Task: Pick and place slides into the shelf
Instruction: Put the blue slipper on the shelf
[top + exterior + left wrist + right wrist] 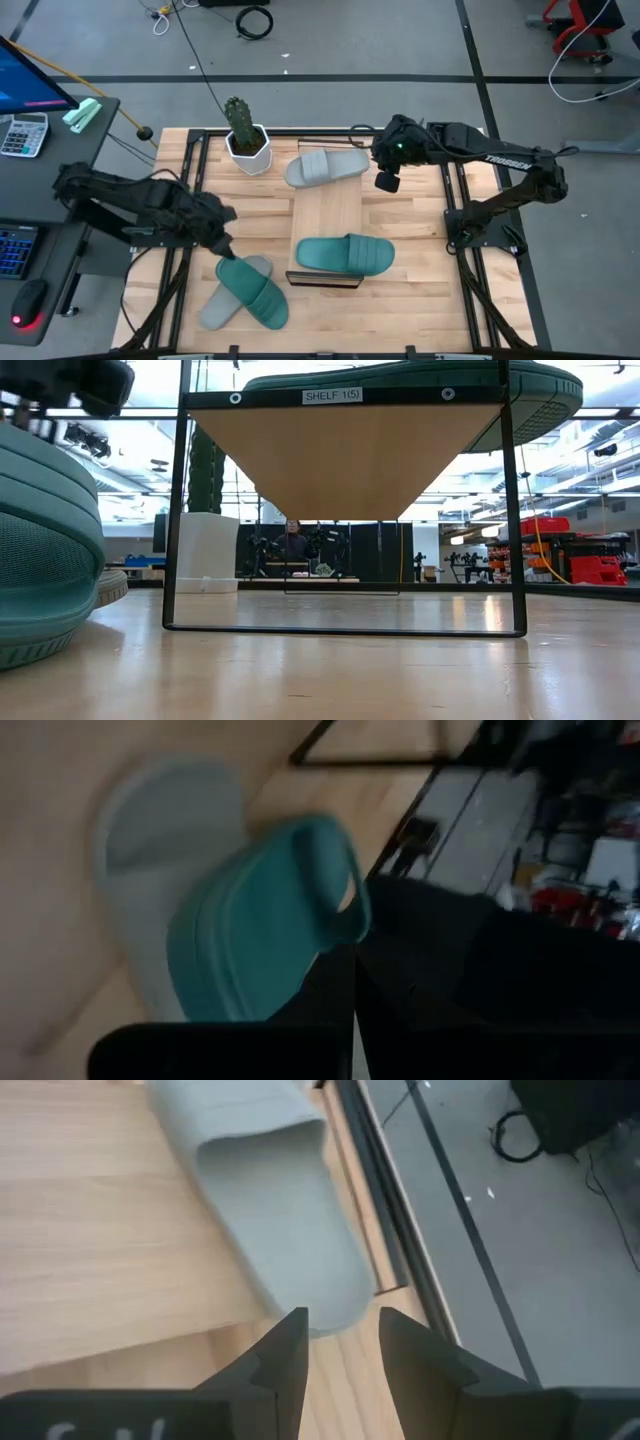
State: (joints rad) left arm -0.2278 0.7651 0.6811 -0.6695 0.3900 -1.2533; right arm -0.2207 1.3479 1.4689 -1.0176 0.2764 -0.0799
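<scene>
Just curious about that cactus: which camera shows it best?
The high view: the cactus stands whole in its white pot at the table's far edge. The low view shows the cactus and pot behind the shelf, the top cut off; the wrist views miss it.

Shelf [327, 215] is lying mid-counter [410, 310], lengthwise front to back. One slide [345, 254] is sitting across its near end; another slide [326, 168] is lying across its far end. Potted cactus [243, 135] is standing left of that far slide. Two more slides are lying crossed at the front left, upper slide [252, 290] resting on lower slide [222, 303].
</scene>
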